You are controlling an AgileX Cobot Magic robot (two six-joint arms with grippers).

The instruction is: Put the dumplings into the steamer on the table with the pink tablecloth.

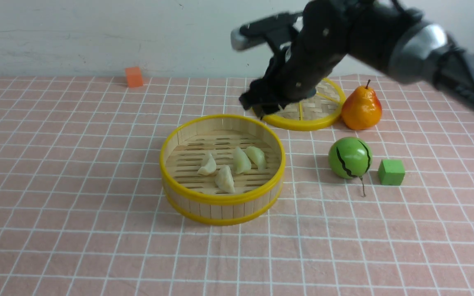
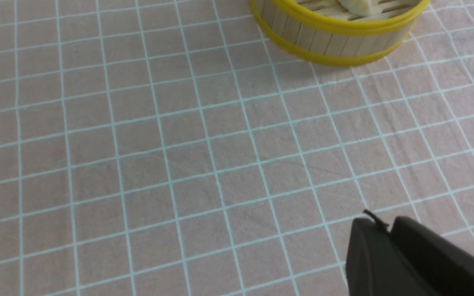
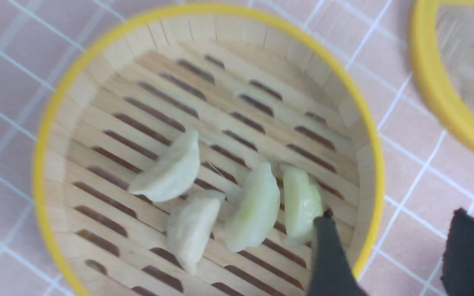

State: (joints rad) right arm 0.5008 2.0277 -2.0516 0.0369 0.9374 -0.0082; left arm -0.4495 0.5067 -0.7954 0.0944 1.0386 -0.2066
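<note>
Four dumplings (image 1: 242, 160) lie flat on the slatted floor of the steamer (image 1: 220, 199), from centre toward 3 o'clock, their long axes roughly 12-to-6. At the steamer's 1 o'clock the blurred right gripper (image 3: 393, 216), jaws apart and empty, partly hides the lid (image 1: 323, 119). The left gripper (image 2: 389, 236), cut off by the frame edge, is closed on nothing over the pink tablecloth (image 2: 138, 164).

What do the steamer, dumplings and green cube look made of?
Steamer: bamboo or pale wood strips, matte, with slats and grain showing; its yellow rims look like smooth plastic. Dumplings: probably moulded plastic or rubber, judging by the glossy, uniform cream surface. Green cube: possibly foam or painted wood, flat matte colour; can't tell which.
</note>
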